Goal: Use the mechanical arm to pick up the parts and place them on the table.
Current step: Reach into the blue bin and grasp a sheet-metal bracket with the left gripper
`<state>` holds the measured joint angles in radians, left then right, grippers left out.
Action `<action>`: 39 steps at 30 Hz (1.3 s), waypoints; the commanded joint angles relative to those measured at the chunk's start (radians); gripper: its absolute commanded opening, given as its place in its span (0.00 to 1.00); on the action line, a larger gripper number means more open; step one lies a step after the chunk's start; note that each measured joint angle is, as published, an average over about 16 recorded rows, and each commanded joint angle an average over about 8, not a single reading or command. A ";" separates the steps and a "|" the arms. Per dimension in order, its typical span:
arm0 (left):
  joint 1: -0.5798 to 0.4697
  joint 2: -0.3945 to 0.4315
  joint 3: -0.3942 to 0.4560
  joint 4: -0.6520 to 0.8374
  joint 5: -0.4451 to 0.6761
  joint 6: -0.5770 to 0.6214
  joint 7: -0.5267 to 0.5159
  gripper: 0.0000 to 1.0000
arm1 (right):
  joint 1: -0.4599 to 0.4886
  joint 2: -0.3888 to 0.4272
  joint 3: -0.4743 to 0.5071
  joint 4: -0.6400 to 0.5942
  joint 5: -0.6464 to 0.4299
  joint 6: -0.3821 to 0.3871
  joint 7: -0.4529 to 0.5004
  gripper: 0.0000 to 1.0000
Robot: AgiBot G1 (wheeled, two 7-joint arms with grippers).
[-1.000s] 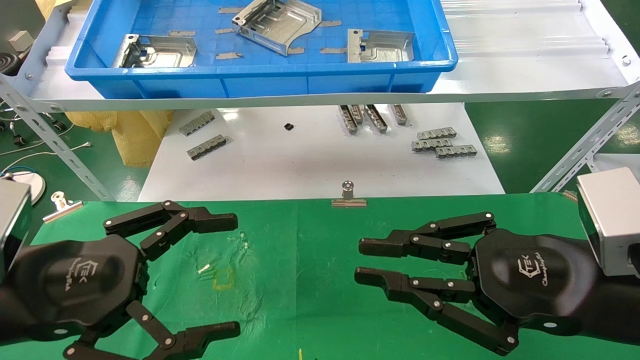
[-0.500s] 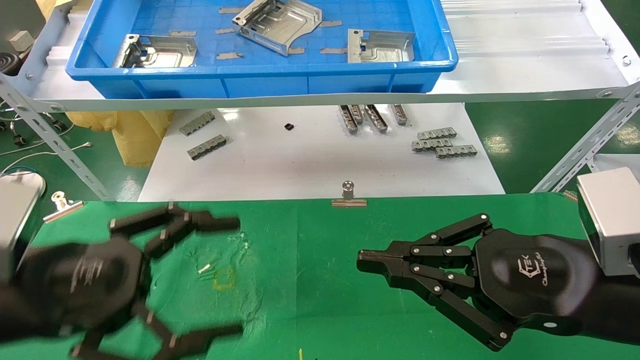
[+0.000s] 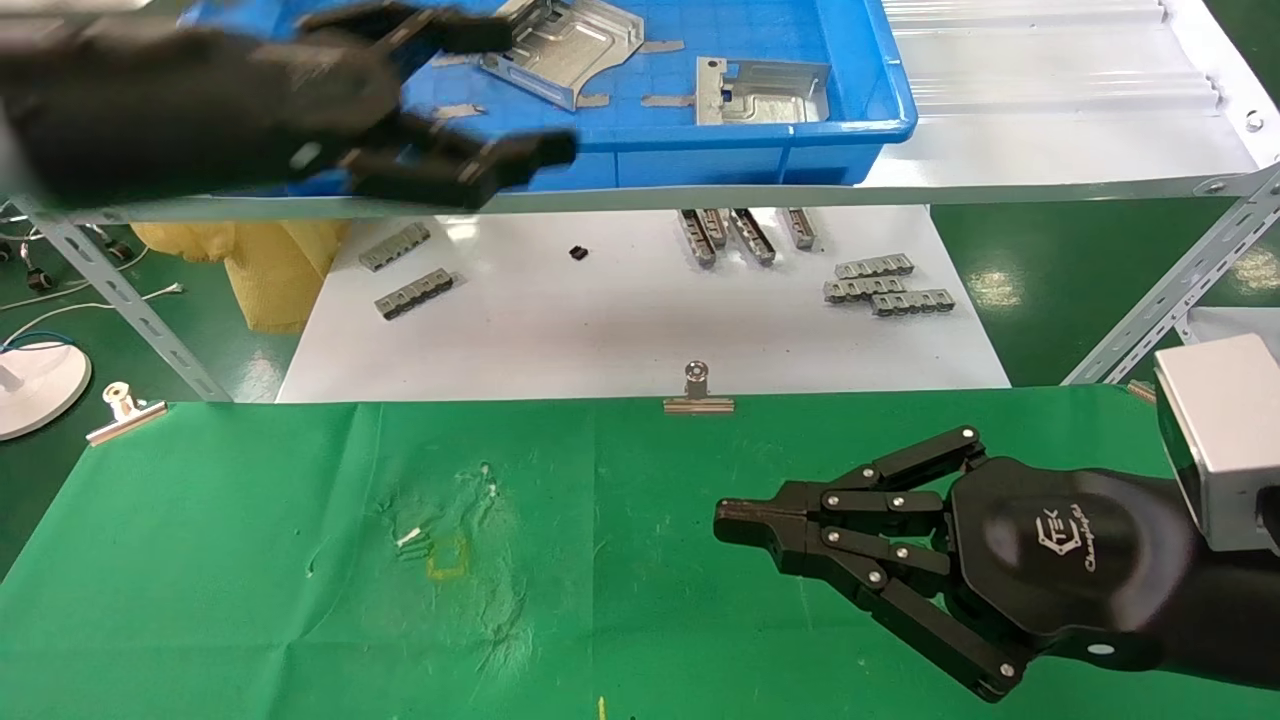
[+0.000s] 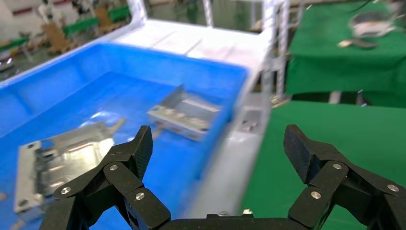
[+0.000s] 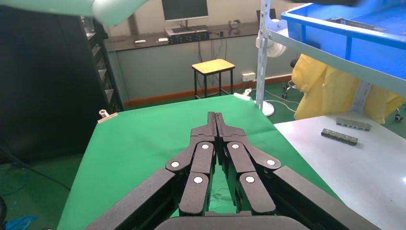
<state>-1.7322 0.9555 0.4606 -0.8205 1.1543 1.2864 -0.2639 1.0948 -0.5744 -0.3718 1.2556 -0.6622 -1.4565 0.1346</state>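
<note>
Two parts show in the blue tray [image 3: 880, 110]: one tilted part [image 3: 565, 50], one flat part [image 3: 762, 92]. The left pincer [image 3: 500, 95] hangs spread wide at the tray's front. The right pincer [image 3: 735, 522], marked "TEK", sits pinched closed and empty above the green bench [image 3: 250, 560].

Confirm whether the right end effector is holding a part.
No. The right end effector is shut on nothing above the green cloth; the parts lie in the blue bin.

parts [image 3: 762, 92] in bin [image 3: 880, 70] on shelf [image 3: 1050, 140] | ridged bars [image 3: 885, 285] on white tabletop [image 3: 640, 330] below | table [image 3: 250, 560] nearest
</note>
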 commanded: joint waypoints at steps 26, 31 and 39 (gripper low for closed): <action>-0.282 0.410 0.193 0.660 0.268 -0.577 -0.007 0.00 | 0.000 0.000 0.000 0.000 0.000 0.000 0.000 0.00; -0.275 0.408 0.220 0.650 0.263 -0.603 -0.054 0.00 | 0.000 0.000 0.000 0.000 0.000 0.000 0.000 0.00; -0.270 0.407 0.239 0.646 0.224 -0.631 -0.127 0.00 | 0.000 0.000 0.000 0.000 0.000 0.000 0.000 0.00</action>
<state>-2.0022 1.3629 0.7033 -0.1769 1.3832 0.6565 -0.3849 1.0948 -0.5743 -0.3720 1.2556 -0.6620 -1.4564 0.1345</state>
